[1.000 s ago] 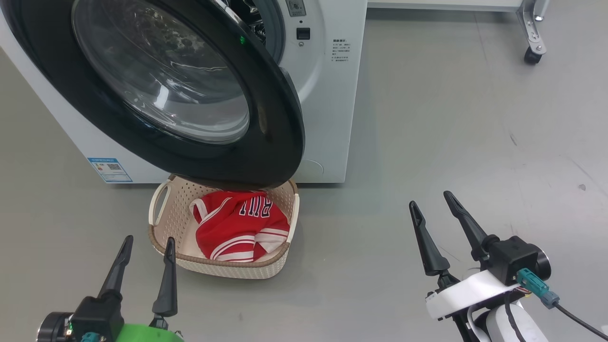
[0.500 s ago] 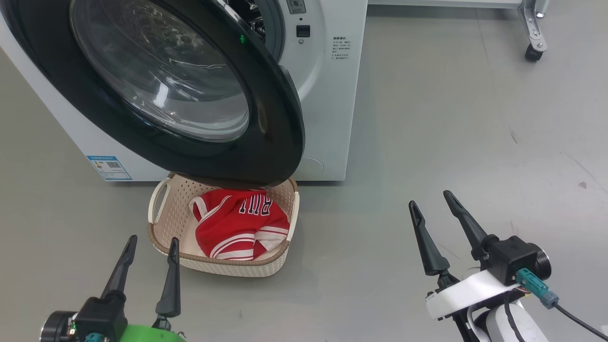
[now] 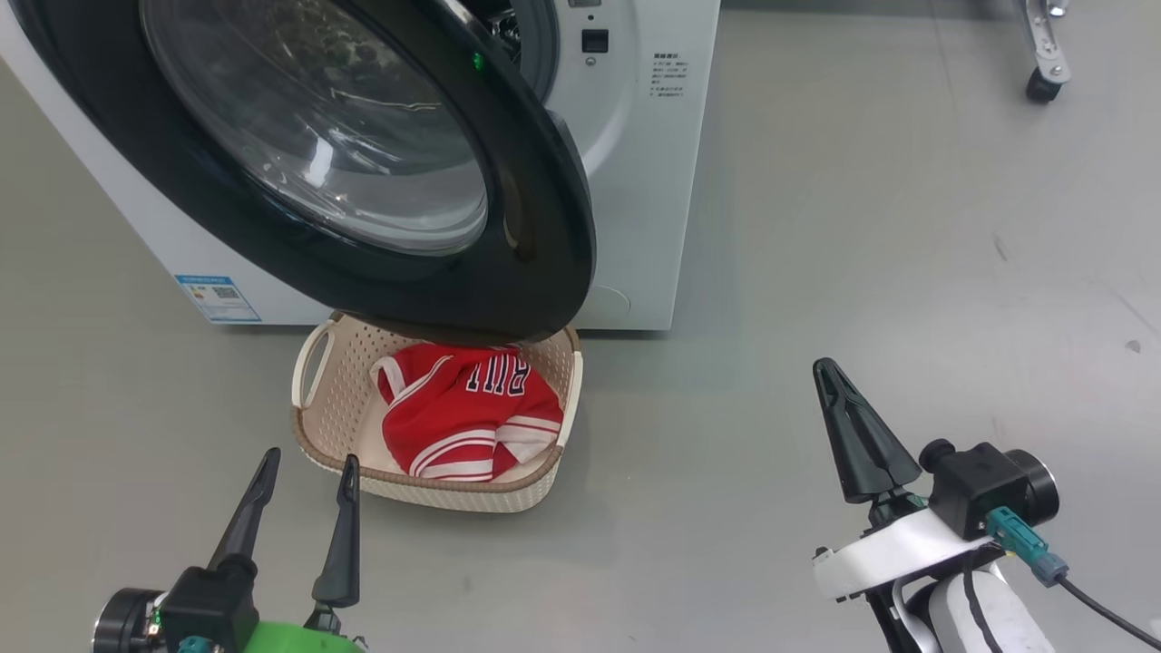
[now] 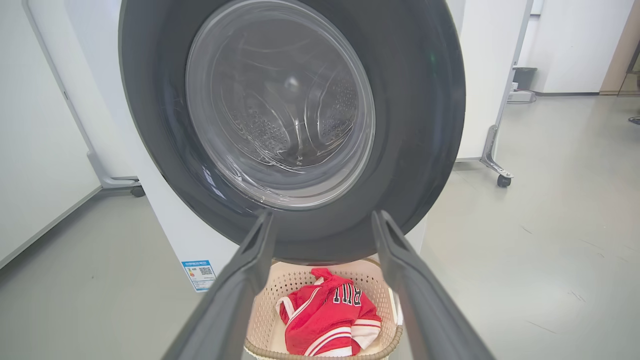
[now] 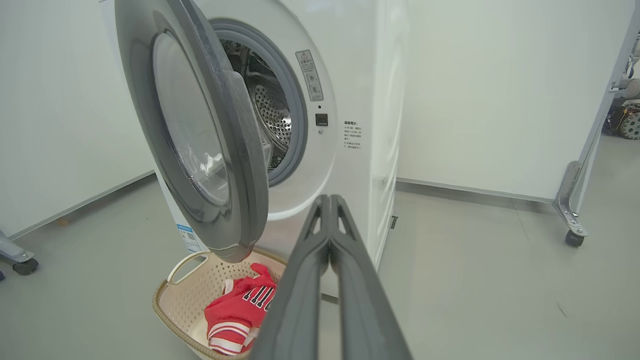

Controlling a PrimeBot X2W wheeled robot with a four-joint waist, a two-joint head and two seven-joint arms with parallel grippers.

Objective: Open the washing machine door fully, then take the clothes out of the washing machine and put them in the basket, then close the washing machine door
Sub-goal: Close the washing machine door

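— Dark fingers of my left pincer [image 3: 310,455] stand apart, empty. Red clothes [image 3: 472,417] lie in the basket [image 3: 435,479] on the floor, under the open washing machine door [image 3: 544,272].
— What's left?
— Closing it, I judge. My right pincer [image 3: 824,366] is pressed together, empty.

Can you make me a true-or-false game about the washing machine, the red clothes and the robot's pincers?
1. The red clothes lie in the basket. True.
2. The washer door is shut. False: it stands open.
3. The right pincer is open wide. False: its fingers are pressed together, with nothing between them.
4. The left pincer is open and holds nothing. True.
5. The basket sits on top of the washer. False: it sits on the floor in front of it.
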